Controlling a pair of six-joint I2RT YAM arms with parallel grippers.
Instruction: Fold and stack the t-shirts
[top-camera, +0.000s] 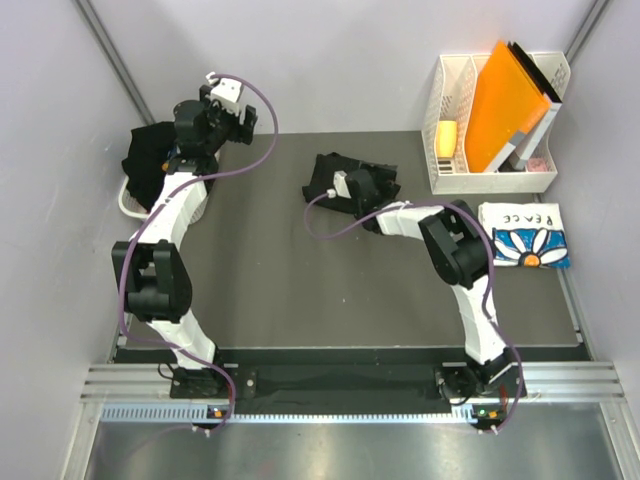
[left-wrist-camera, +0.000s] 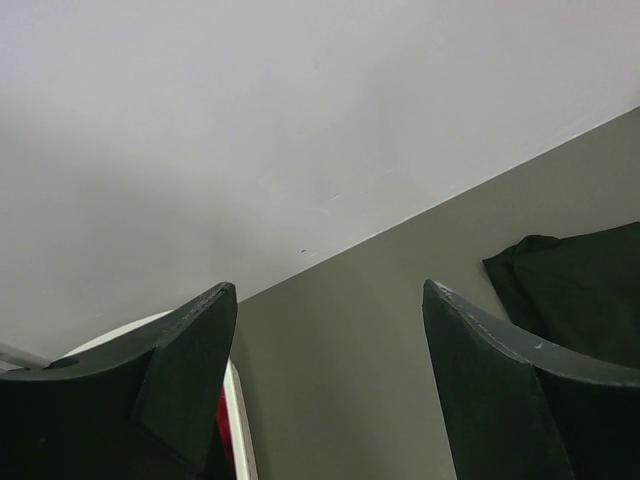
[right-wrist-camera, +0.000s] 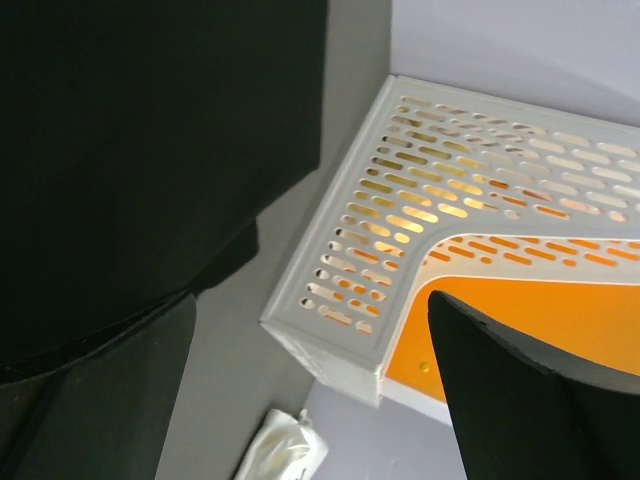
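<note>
One black t-shirt (top-camera: 335, 172) lies crumpled at the back middle of the grey table (top-camera: 280, 280). My right gripper (top-camera: 365, 186) hovers at it, open, with nothing between the fingers (right-wrist-camera: 311, 298). In the right wrist view the black cloth (right-wrist-camera: 150, 150) fills the upper left, beside the left finger. Another black t-shirt (top-camera: 150, 160) hangs in the white basket (top-camera: 128, 205) at the far left. My left gripper (top-camera: 235, 118) is raised beside that basket, open and empty (left-wrist-camera: 329, 285). The folded white t-shirt (top-camera: 525, 236) with the daisy print lies at the right edge.
A white perforated file rack (top-camera: 495, 170) (right-wrist-camera: 400, 230) holding an orange folder (top-camera: 505, 100) (right-wrist-camera: 540, 330) stands at the back right, close to my right gripper. The folded white t-shirt (right-wrist-camera: 285, 450) lies near the rack. Walls close in on the left, back and right.
</note>
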